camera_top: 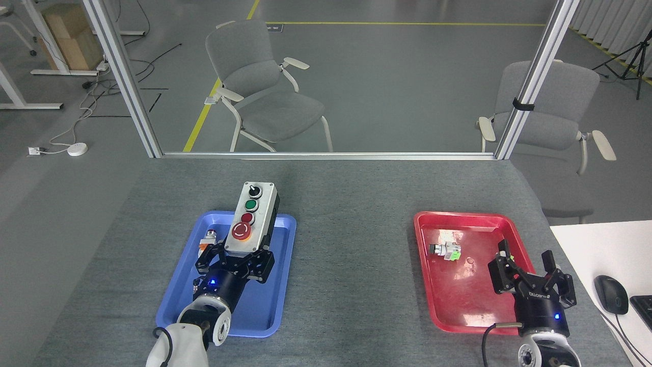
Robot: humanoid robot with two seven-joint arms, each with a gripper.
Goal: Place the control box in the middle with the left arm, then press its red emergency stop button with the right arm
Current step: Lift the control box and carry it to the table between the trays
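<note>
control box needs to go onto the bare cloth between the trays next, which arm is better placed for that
Left. Its claw is clamped on the control box's near end, holding it over the blue tray. The right claw hangs open over the red tray, away from the box.

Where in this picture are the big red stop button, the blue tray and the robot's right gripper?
Stop button (241, 231), head view, on its red mushroom cap.
Blue tray (277, 285), head view, on its bare floor near the right rim.
Right gripper (525, 262), head view, midway between its fingertips.
</note>
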